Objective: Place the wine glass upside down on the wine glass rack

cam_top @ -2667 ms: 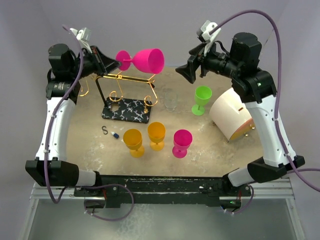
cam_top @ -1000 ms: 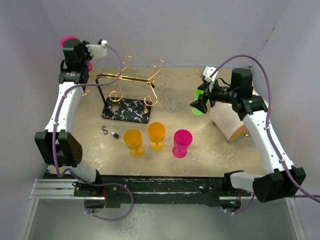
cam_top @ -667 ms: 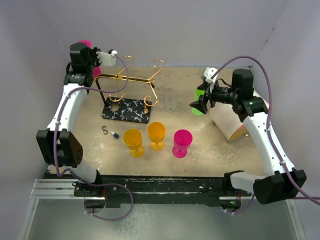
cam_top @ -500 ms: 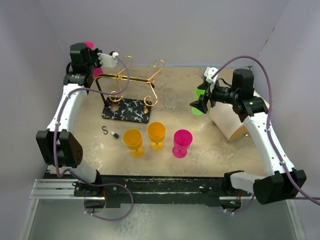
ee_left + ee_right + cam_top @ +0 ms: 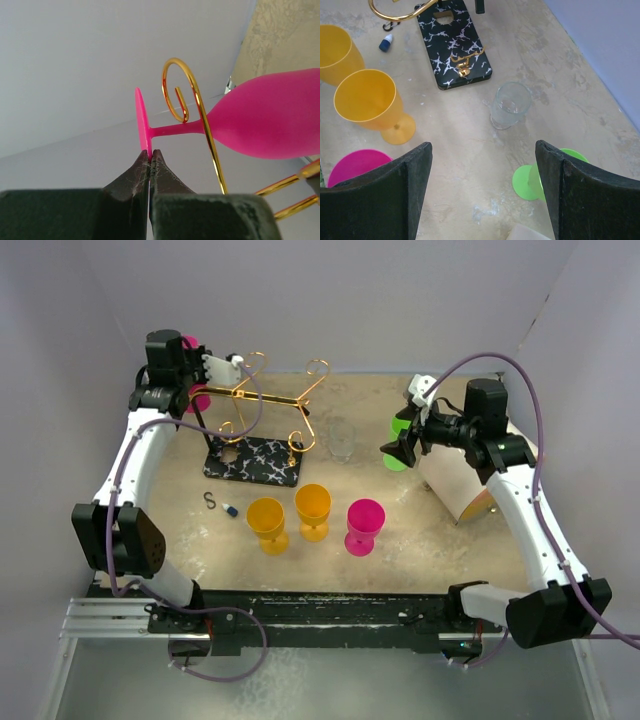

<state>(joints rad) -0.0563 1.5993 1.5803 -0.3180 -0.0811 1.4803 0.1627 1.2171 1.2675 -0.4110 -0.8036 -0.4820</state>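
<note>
Left wrist view: the left gripper point(image 5: 150, 155) is pinched tight on the thin edge of the pink wine glass point(image 5: 270, 120)'s foot disc, fingertips closed with only that rim between them. Out from the foot, the stem crosses behind a gold arm of the wine glass rack point(image 5: 192, 95) just under its spiral curl, and the bowl lies past the wire. The glass's long axis runs from foot to bowl, with the bowl end toward the sandy tabletop and the foot away from it, so I judge it already inverted. The step in hand looks like seating the stem on the rack arm. Next the foot must rest on the wire before the pinch lets go. The right gripper point(image 5: 482, 150) hangs wide apart and empty, well away.
</note>
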